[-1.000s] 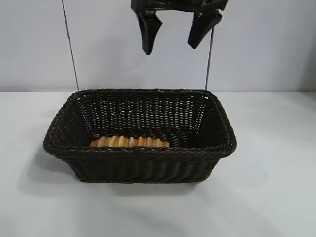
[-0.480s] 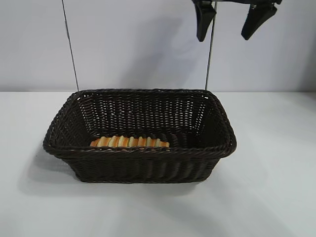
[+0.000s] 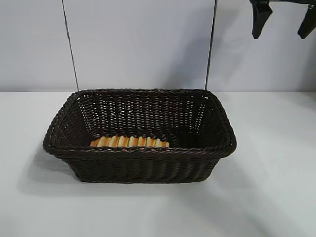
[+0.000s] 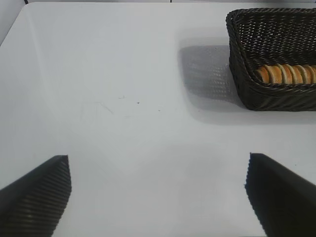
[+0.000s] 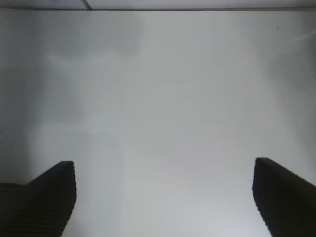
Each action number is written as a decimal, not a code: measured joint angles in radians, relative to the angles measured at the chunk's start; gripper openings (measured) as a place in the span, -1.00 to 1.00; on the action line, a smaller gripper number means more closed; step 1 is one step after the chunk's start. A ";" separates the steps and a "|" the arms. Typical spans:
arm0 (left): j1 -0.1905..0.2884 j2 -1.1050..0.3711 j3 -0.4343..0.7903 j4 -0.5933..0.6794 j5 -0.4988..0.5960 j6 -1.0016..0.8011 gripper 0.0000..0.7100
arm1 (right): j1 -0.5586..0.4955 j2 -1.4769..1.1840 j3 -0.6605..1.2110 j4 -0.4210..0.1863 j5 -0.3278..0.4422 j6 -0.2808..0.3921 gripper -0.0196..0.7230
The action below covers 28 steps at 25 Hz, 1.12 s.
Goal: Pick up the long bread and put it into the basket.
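White table [image 4: 123,98]; left wrist view shows long bread [image 4: 289,74] inside basket [image 4: 237,64].

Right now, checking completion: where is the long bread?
In the exterior view, the long bread lies inside the basket, along its near wall, left of centre.

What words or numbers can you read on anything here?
None. The basket is plain dark wicker, with no tag showing.
The bread inside it has only ridges, no label.
The table and the wall behind bear no writing.
The right tool and left tool are plain black, both open.
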 joint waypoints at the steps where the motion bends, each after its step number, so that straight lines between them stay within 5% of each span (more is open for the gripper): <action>1: 0.000 0.000 0.000 0.000 0.000 0.000 0.96 | -0.003 0.000 0.000 0.000 0.000 0.000 0.92; 14: 0.000 0.000 0.000 0.000 0.000 0.000 0.96 | -0.005 -0.077 0.055 -0.001 0.001 0.000 0.92; 28: 0.000 0.000 0.000 0.000 0.000 0.000 0.96 | -0.005 -0.528 0.322 -0.001 0.010 0.008 0.92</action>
